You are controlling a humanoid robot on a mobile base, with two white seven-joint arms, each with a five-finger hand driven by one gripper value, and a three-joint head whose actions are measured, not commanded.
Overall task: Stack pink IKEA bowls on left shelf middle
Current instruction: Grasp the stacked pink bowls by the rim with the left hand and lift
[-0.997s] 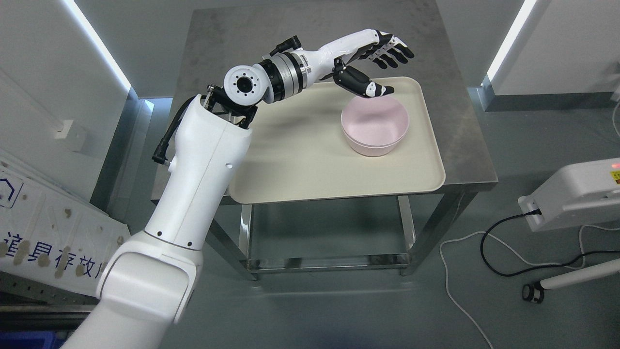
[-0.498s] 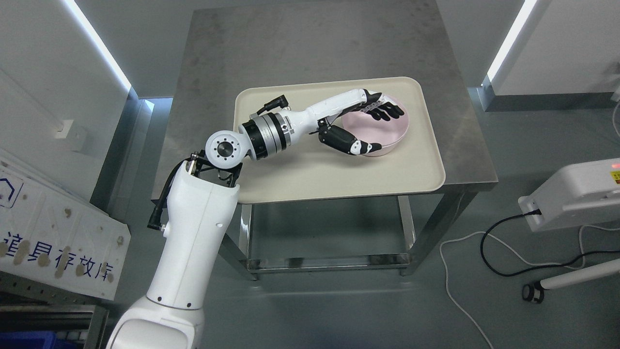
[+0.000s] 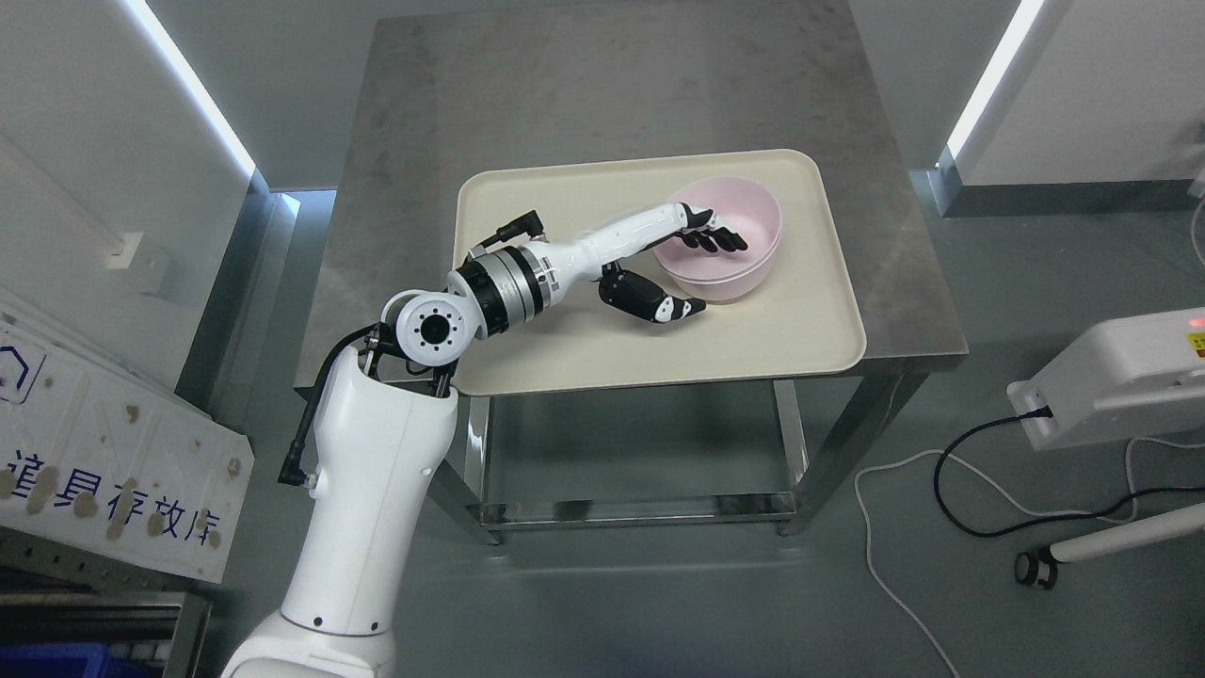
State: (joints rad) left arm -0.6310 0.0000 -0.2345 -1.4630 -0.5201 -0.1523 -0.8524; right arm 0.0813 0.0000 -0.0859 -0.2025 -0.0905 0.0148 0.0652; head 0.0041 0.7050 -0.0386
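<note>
- Pink bowls (image 3: 730, 247), nested as one stack by the look of the double rim, sitting on the cream tray (image 3: 565, 348) right of centre on the steel table (image 3: 602, 94), nearer its front edge.
- Left hand (image 3: 692, 268) at the stack's near-left rim: four fingers (image 3: 717, 241) dipped inside the bowl, thumb (image 3: 664, 303) outside, low by the wall.
- Not clamped yet, as far as can be seen; thumb showing a gap from the bowl wall, so hand open around the rim, poised to pinch.
- Bowl bottoms resting on the tray, not lifted.
- Right arm nowhere in view.
- Progress, as a judgement: early going. Reach looks complete, grasp only being set up.
- Left to do: close thumb against fingers on the rim, lift the stack clear of the tray, carry it toward the left shelf, set it on the middle level.
- Target shelf not clearly identifiable; only a bit of metal racking and a blue bin at the lower left edge of the view, so nothing placed there that can be seen.
</note>
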